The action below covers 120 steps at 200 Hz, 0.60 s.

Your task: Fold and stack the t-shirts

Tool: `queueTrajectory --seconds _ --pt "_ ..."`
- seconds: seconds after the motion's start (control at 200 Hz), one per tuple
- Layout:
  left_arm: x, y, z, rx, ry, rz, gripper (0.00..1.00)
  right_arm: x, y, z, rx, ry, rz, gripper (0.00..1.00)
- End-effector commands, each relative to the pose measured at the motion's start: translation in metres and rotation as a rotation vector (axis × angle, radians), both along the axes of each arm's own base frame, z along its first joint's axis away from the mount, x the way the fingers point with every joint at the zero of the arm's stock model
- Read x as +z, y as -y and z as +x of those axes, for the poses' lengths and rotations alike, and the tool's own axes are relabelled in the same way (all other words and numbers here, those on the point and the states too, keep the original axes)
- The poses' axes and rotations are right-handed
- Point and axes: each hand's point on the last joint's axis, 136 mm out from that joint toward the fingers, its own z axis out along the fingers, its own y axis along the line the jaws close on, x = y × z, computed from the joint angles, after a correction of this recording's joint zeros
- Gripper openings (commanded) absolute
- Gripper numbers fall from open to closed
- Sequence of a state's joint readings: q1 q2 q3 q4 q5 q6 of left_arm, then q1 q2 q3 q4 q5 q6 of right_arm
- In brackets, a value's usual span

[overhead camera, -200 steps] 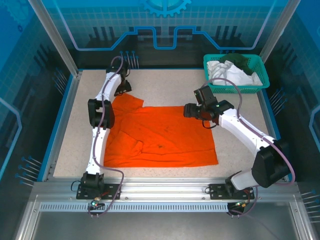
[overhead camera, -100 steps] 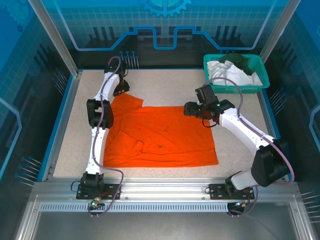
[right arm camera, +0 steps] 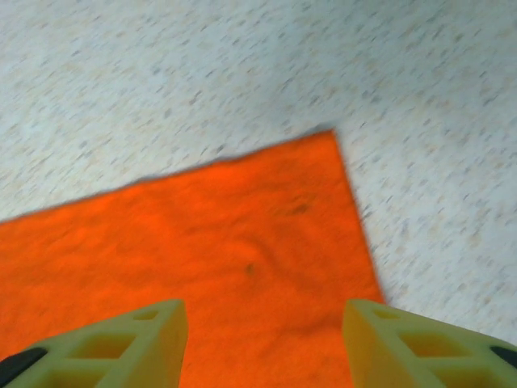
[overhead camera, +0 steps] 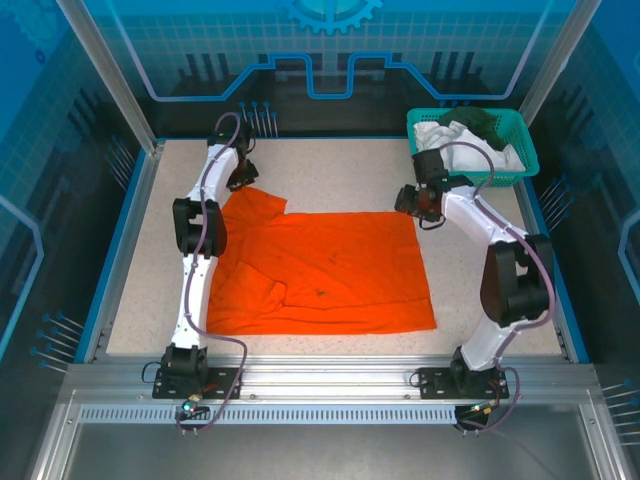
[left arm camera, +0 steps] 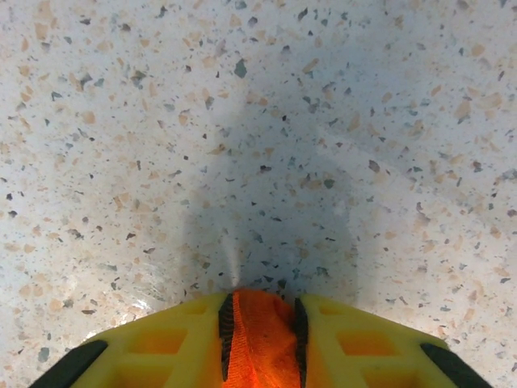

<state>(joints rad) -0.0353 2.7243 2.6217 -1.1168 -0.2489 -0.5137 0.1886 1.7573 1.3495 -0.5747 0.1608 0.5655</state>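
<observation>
orange t-shirt (overhead camera: 330, 270): laid out mostly flat in the middle of the speckled surface (overhead camera: 340, 165). It's a bit bunched up down its left side, and one sleeve pokes out toward the far left.
left gripper (overhead camera: 242, 176): reached way out to the far left, sitting right at the edge of that sleeve.
left jaws: nearly closed, with a little fold of the orange cloth between the yellow fingers (left arm camera: 161, 347). The wrist cam shows it pretty clearly, with bare speckled surface just past the tips.
right gripper (right arm camera: 260, 311): over the far right corner of the same shirt. From the top view it sits right at that corner.
right jaws: standing wide apart with nothing between them, and the orange fabric lies flat underneath. The tips aren't touching the cloth, though that wrist picture is kinda smeary.
basket (overhead camera: 510, 172): teal mesh one in the far right corner of the surface, apart from the orange shirt and just behind the right arm's wrist.
white t-shirt (overhead camera: 480, 142): crumpled up inside the basket, taking up most of it.
dark green t-shirt (overhead camera: 487, 120): also in the basket, bundled at the back against the white one.
fold status: the orange shirt lies open, unfolded.
</observation>
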Motion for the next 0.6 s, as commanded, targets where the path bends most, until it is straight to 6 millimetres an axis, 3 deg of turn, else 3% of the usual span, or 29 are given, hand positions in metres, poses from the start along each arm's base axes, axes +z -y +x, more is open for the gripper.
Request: queueTrajectory --seconds 0.0,0.22,0.415,0.595 --pt "-0.005 0.001 -0.005 -0.027 -0.023 -0.015 0.29 -0.008 0.009 0.027 0.033 0.007 -0.031 0.54" --pt "0.005 0.002 -0.005 -0.043 -0.002 -0.014 0.18 -0.044 0.004 0.061 0.005 -0.048 -0.013 0.52" --pt "0.017 0.009 0.002 -0.06 0.044 -0.039 0.15 -0.069 0.013 0.065 -0.081 -0.088 -0.03 0.44" --pt "0.025 0.017 0.005 -0.085 0.063 -0.044 0.12 -0.078 0.017 0.064 -0.128 -0.102 -0.034 0.39"
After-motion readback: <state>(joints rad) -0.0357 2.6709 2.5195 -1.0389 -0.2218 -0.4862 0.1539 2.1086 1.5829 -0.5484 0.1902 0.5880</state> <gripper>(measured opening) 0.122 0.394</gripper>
